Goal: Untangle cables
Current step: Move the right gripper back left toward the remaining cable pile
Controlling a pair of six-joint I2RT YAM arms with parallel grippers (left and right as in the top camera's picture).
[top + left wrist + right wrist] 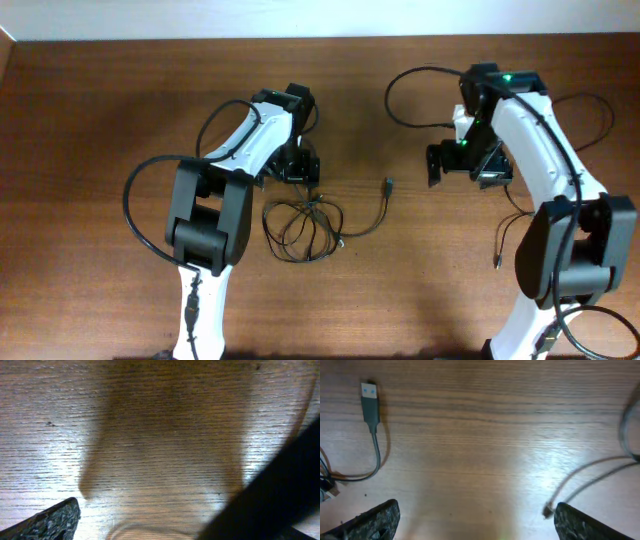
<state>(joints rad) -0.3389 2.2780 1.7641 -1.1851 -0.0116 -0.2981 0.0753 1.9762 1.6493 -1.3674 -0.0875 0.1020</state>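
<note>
A bunch of thin black cables (pixel 302 226) lies in tangled loops on the table (pixel 90 110) just in front of my left gripper (pixel 297 172). One cord runs right from it to a USB plug (pixel 388 185), also in the right wrist view (pixel 369 399). My left gripper (pixel 150 530) is open and empty over bare wood. My right gripper (pixel 462 170) is open and empty, right of the plug, and its wrist view (pixel 480 525) shows bare wood between the fingers. A second thin cord (pixel 506 228) ends in a small plug (pixel 548 510) by the right finger.
Thicker black arm cables loop behind both arms, left (pixel 150 170) and right (pixel 410 75). The table's far edge meets a white wall (pixel 320 15). The two arm bases stand at the near edge.
</note>
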